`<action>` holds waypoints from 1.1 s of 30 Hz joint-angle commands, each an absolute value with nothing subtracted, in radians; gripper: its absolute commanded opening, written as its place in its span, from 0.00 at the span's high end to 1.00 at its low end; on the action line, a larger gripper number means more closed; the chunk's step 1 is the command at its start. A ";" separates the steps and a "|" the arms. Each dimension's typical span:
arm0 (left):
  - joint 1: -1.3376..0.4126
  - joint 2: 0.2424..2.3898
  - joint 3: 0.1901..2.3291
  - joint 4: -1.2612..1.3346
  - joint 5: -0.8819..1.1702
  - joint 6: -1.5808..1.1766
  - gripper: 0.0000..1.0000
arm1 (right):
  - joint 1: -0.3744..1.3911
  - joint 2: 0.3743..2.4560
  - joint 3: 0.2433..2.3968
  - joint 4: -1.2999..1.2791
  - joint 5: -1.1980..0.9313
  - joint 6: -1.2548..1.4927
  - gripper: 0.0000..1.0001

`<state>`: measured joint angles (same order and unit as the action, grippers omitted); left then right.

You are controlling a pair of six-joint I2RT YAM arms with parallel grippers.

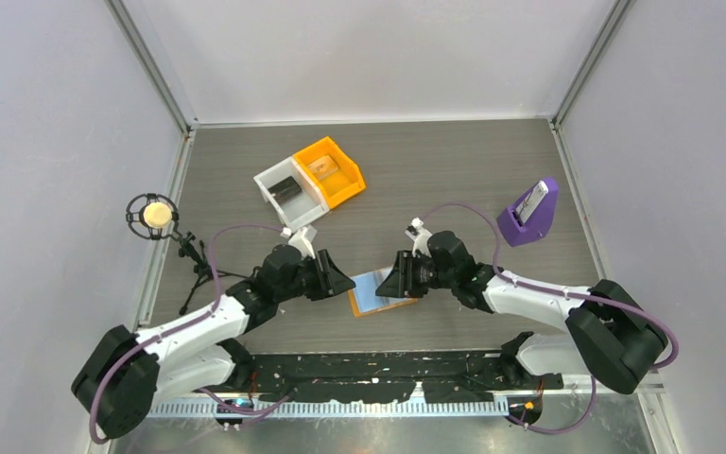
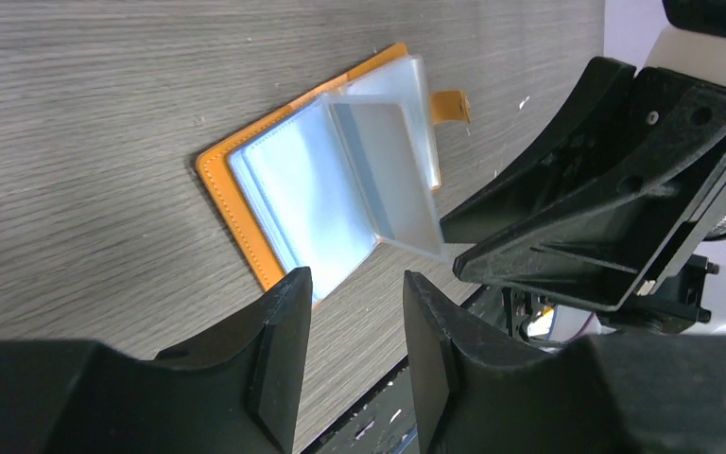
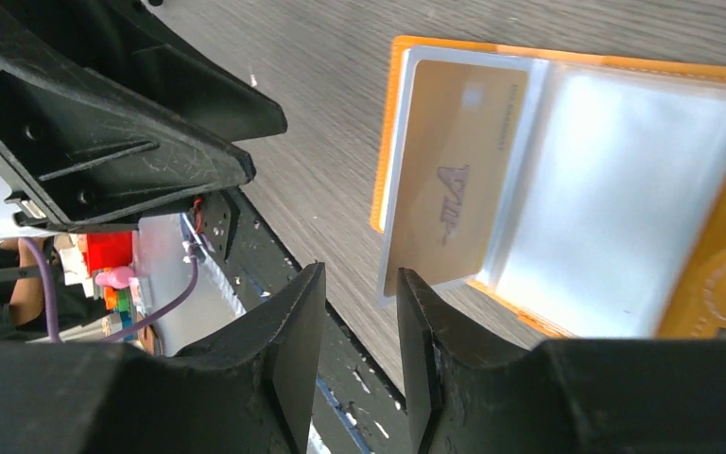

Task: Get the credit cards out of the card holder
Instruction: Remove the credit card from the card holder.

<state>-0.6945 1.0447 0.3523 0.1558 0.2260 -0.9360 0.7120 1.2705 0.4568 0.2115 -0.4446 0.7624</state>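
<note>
Grey table [image 2: 104, 95]: open card holder [image 2: 288, 194] lies between left gripper [image 2: 354, 284] and right gripper [image 3: 361, 279]; both jaws parted, seemingly empty.

Near front-centre of table [image 1: 454, 170]: holder [image 1: 371, 295], with L gripper [image 2: 354, 279] and R gripper [image 3: 359, 274] nose to nose over it, jaws of both apart. Gap btwn the two heads is tight, so I get no side entry there. One sleeve [image 2: 388, 170] stands up off the holder with R fingertip [image 2: 510, 213] at its free edge, which bars a flat sweep across.

Far side of holder is bare wood, free. White bin [image 1: 304, 216] & orange bin [image 1: 350, 184] sit touching, back-left, just beyond L wrist. Stand [image 1: 529, 216] is back-right, well apart. Mic [image 1: 156, 214] on a tripod at L table edge, beside L arm. Side walls [image 1: 47, 142] hem both flanks.
</note>
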 commanded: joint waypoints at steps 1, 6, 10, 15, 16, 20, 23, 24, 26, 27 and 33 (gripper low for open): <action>-0.698 0.959 0.356 0.044 0.129 -0.921 0.57 | 0.728 1.278 0.512 0.232 -0.451 0.766 0.58; -0.698 0.975 0.362 0.073 0.164 -0.922 0.60 | 0.727 1.277 0.542 0.177 -0.435 0.723 0.57; -0.698 1.050 0.369 0.142 0.213 -0.923 0.65 | 0.726 1.281 0.554 0.157 -0.424 0.704 0.57; -0.698 1.154 0.390 0.228 0.267 -0.927 0.75 | 0.721 1.313 0.566 0.160 -0.415 0.683 0.59; -0.698 1.173 0.393 0.248 0.277 -0.927 0.76 | 0.716 1.320 0.568 0.161 -0.415 0.679 0.59; -0.698 1.232 0.397 0.307 0.297 -0.928 0.82 | 0.692 1.369 0.567 0.174 -0.427 0.670 0.64; -0.698 1.270 0.394 0.341 0.307 -0.927 0.84 | 0.682 1.403 0.562 0.196 -0.446 0.667 0.66; -0.699 1.283 0.391 0.355 0.311 -0.927 0.85 | 0.679 1.410 0.562 0.203 -0.449 0.666 0.67; -0.698 1.309 0.388 0.373 0.319 -0.927 0.86 | 0.676 1.430 0.560 0.218 -0.458 0.666 0.68; -0.698 1.322 0.388 0.377 0.322 -0.928 0.87 | 0.675 1.444 0.558 0.223 -0.464 0.668 0.68; -0.698 1.397 0.384 0.422 0.340 -0.937 0.90 | 0.671 1.507 0.561 0.265 -0.489 0.674 0.69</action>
<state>-0.6945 1.3647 0.3588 0.3351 0.3126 -0.9367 0.6762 1.4796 0.5362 0.1959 -0.4603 0.6865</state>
